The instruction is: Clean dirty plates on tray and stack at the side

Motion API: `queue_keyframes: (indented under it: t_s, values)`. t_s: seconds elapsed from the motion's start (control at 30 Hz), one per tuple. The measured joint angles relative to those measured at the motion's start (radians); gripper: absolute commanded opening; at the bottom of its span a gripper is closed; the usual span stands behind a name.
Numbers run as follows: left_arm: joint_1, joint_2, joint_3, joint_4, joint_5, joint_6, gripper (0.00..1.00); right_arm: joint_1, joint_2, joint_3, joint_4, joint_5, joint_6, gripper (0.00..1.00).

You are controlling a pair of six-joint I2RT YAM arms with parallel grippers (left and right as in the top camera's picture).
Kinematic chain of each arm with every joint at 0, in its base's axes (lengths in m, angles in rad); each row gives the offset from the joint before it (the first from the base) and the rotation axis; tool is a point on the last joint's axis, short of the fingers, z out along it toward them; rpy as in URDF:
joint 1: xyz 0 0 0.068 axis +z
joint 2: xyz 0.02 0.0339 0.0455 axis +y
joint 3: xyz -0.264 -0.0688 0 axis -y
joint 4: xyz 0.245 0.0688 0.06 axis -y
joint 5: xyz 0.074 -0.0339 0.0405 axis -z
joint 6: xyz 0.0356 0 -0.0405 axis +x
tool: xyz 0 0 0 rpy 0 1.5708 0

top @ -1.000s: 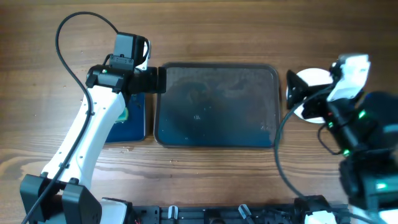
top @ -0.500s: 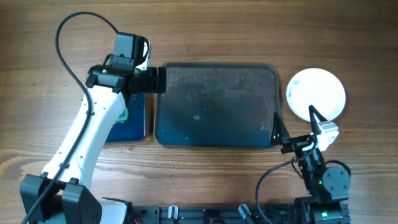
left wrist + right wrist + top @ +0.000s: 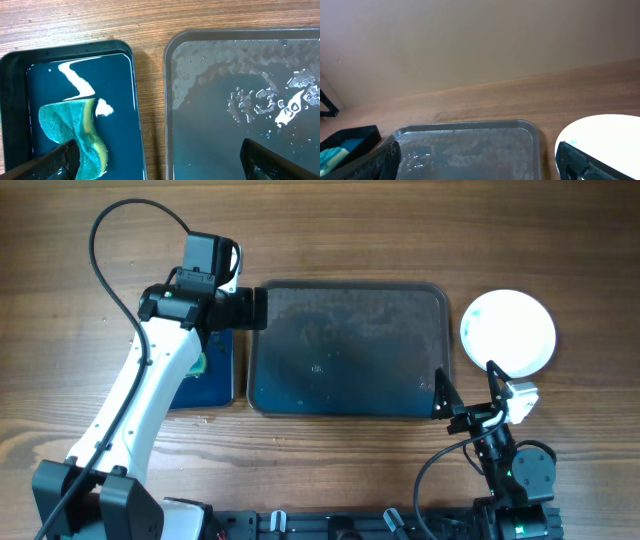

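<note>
The grey tray holds no plates, only wet smears; it also shows in the left wrist view and the right wrist view. A white plate lies on the table to the right of the tray, and its edge shows in the right wrist view. My left gripper hovers open and empty over the tray's left rim. My right gripper is open and empty above the table by the tray's near right corner.
A small black bin of blue water with a green cloth sits just left of the tray. The bin's corner also shows in the right wrist view. Bare wooden table surrounds everything.
My right arm has pulled back from over the white plate toward the front edge, leaving the plate on the table. The left arm has not moved.
</note>
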Motion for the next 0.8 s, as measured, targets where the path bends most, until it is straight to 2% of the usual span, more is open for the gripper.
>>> queue_keyframes:
  t_s: [0.67,0.8]
  values:
    - [0.000,0.000,0.000,0.000,0.000,0.000,1.00,0.000,0.000,0.000,0.000,0.000,0.006,1.00]
    - [-0.009,-0.054,0.000,-0.026,0.000,0.000,1.00,0.000,0.000,0.000,0.000,0.000,0.006,1.00]
